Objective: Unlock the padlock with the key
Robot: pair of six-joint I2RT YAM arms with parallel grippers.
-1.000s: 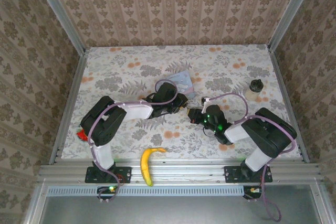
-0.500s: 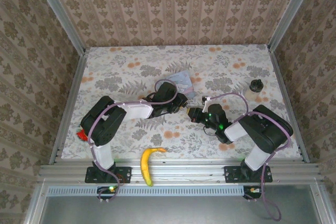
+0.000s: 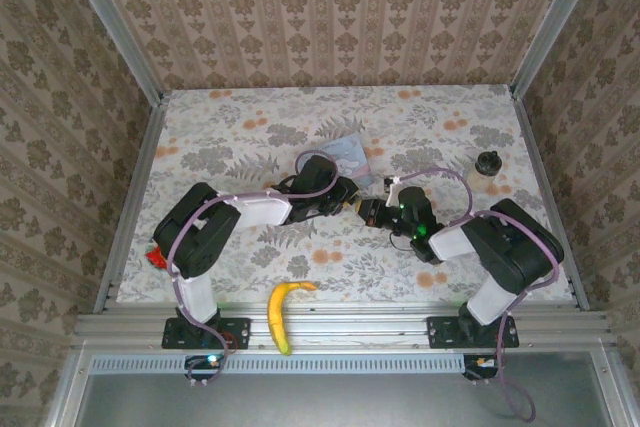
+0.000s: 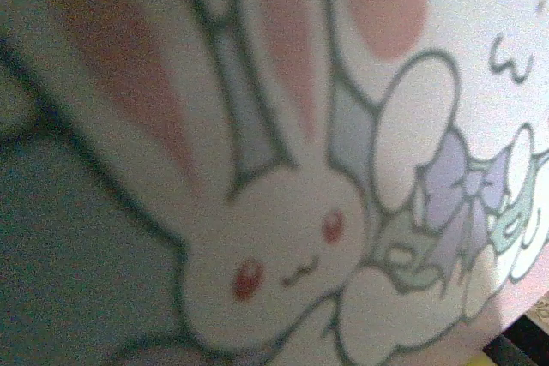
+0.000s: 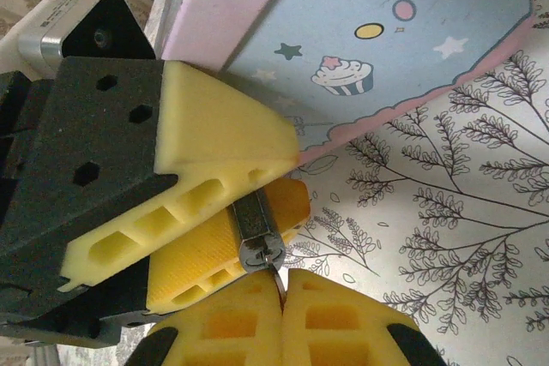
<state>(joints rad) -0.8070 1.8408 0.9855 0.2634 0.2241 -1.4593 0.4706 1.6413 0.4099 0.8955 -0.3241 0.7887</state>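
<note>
The padlock (image 5: 257, 233), a small dark metal block with its keyhole end facing me, sits clamped between the yellow fingers (image 5: 219, 139) of my left gripper (image 5: 273, 184), which is shut on it. My right gripper (image 5: 283, 287) is shut on the key (image 5: 279, 279), a thin dark sliver. Its tip touches the padlock's keyhole. In the top view the two grippers meet at mid-table, the left gripper (image 3: 347, 204) beside the right gripper (image 3: 371, 212). The padlock and key are too small to make out there.
A pale blue cartoon tin (image 3: 345, 153) with a pink rim (image 5: 412, 100) lies just behind the grippers, and its bunny print (image 4: 274, 246) fills the left wrist view. A dark knobbed jar (image 3: 487, 165) stands at the right. A banana (image 3: 281, 313) lies at the near edge.
My right gripper has moved a little up and left, closing the gap to the left gripper and the padlock. The left arm has barely moved.
</note>
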